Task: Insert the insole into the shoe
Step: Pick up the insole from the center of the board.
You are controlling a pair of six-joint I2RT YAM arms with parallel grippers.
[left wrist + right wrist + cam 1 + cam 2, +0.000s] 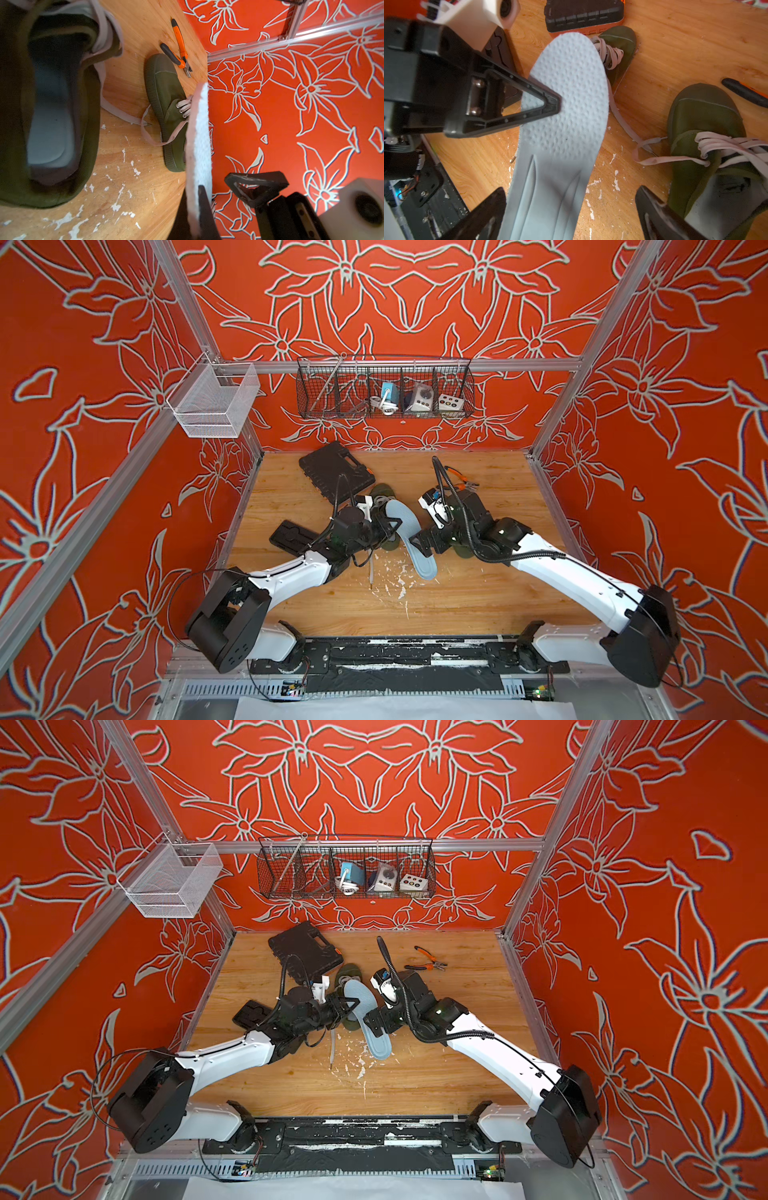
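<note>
Right — my left claw (553, 102) is clamped shut on the insole (566, 108), pinching its dimpled forefoot from the side. One triangular finger lies across the top face; the other is hidden behind it. My right claw (569, 199) is wide open, jaws standing either side of the insole's heel half w/o touching it, as far as the right wrist view shows.

The insole is pale blue-grey and sits over the middle of the bench (478, 597), toe end toward the back edge, heel end toward the front. Can't tell whether the heel touches the wood.

Just behind and under it lies an olive shoe (380, 490) w/ pale laces, toe near the black case (334, 468) toward the back-left corner. A second olive shoe (704, 116) lies right of ctr, mostly under my right arm in both top views — its mouth is open, laces trailing across the wood. Orange-handled pliers (428, 962) lie near the back edge, right of ctr. White scuffs mark the wood toward the front.
</note>
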